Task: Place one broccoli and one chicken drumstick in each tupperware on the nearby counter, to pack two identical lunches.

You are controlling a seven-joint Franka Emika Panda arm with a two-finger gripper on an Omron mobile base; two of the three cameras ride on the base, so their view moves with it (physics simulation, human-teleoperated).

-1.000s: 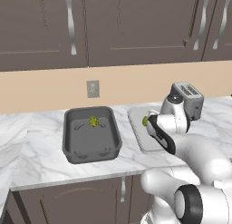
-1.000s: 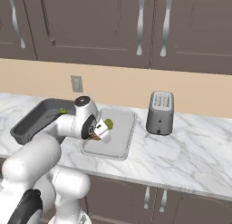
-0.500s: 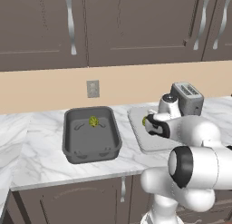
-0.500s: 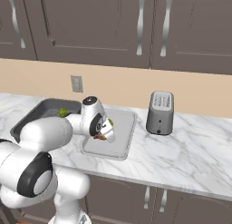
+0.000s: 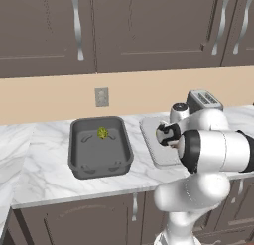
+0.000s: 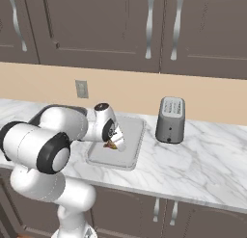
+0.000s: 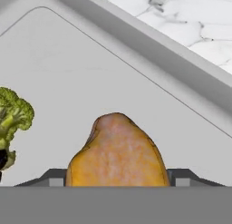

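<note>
1. My arm [image 5: 213, 150] is glossy white, built of fat rounded segments that read as smooth cylinders and domes.
2. Dark, nearly black bands ring my joints; one wide black ring circles the big elbow cap [image 6: 50, 157] in the right base view.
3. My lower column [image 6: 72, 198] is the same plain white, swelling into bulbous curves near the cabinet doors.
4. My wrist [image 6: 103, 121] ends in a small white housing topped by a dark round cap.
5. My hand [image 5: 168, 134] shows a black face set into white casing.
6. My shell carries no cables, screws or lettering that I can make out.
</note>
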